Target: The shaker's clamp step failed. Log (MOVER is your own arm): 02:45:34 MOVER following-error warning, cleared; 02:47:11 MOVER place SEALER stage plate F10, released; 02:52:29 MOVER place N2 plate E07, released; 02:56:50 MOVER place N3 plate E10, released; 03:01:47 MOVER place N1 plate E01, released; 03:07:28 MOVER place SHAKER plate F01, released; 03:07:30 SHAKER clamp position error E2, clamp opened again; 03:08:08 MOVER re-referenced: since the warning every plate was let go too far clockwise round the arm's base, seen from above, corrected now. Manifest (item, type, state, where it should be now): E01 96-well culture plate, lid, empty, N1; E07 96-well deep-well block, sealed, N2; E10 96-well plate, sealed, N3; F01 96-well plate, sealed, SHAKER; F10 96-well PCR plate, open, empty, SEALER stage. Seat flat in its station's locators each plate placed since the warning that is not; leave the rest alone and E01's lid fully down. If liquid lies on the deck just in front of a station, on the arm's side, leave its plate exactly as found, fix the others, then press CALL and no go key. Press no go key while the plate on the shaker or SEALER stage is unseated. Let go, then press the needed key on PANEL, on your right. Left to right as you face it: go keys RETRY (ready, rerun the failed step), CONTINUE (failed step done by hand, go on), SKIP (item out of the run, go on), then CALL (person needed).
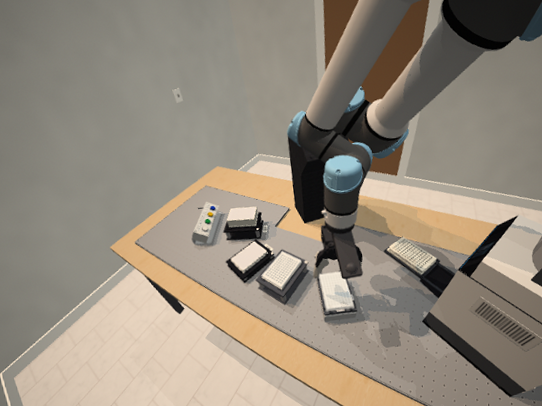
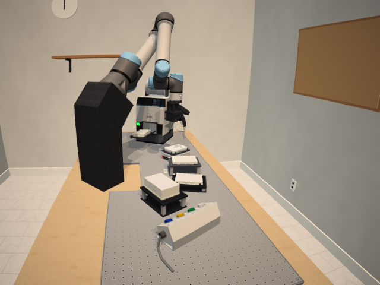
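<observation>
Matt grey perforated metal breadboard [image 2: 233, 251] lies on a smooth, light wooden table [image 2: 61, 233].

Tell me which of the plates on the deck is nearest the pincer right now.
The clear-lidded plate, the one in the row closest to the sealer. The open pincer hangs just above its near end; the other plates lie further off.

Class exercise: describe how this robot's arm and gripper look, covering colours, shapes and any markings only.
The arm has round cream-white tubes, dark grey joint housings and light blue end caps. A black faceted box encloses its lower part. The gripper is black with two slim fingers. No cables or markings show.
</observation>
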`<state>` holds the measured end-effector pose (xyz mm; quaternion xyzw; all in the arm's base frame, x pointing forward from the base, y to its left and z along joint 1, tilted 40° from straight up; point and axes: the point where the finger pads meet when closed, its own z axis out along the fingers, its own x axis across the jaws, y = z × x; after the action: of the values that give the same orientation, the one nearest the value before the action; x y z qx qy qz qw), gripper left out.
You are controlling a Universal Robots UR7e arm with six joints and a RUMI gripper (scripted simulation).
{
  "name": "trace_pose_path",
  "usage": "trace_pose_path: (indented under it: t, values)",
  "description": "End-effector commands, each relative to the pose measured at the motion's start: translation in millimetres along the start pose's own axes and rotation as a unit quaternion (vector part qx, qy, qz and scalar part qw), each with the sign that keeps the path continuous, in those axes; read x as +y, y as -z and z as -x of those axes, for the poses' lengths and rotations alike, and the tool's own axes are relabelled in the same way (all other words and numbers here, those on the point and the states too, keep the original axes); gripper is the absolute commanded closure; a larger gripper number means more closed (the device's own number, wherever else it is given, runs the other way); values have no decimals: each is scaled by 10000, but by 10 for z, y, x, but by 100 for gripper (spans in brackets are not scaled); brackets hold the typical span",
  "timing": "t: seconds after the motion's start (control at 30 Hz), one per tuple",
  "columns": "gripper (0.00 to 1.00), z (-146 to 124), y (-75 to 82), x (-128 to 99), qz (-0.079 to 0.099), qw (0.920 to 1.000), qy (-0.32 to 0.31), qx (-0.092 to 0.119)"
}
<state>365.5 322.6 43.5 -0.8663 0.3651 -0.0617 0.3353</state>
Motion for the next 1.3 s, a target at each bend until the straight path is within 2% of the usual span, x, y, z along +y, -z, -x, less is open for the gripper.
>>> trace_pose_path:
  t: [0.0, 0.1, 0.33, 0.47, 0.83, 1.1, 1.2, 1.27]
  values:
    - [18, -4, 53, -3, 34, 10000, 5, -24]
    - [18, -4, 53, -3, 34, 10000, 5, -24]
    - [18, 346, 55, 0, 32, 9977, 674, -27]
    - [18, 446, 56, 1, 32, 9977, 674, -27]
    - [18, 984, 59, 5, 31, 9977, 674, -28]
    - [18, 984, 59, 5, 31, 9977, 674, -28]
    - [18, 984, 208, 4, 31, 9977, 674, -27]
    - [18, 984, 224, 4, 31, 9977, 674, -27]
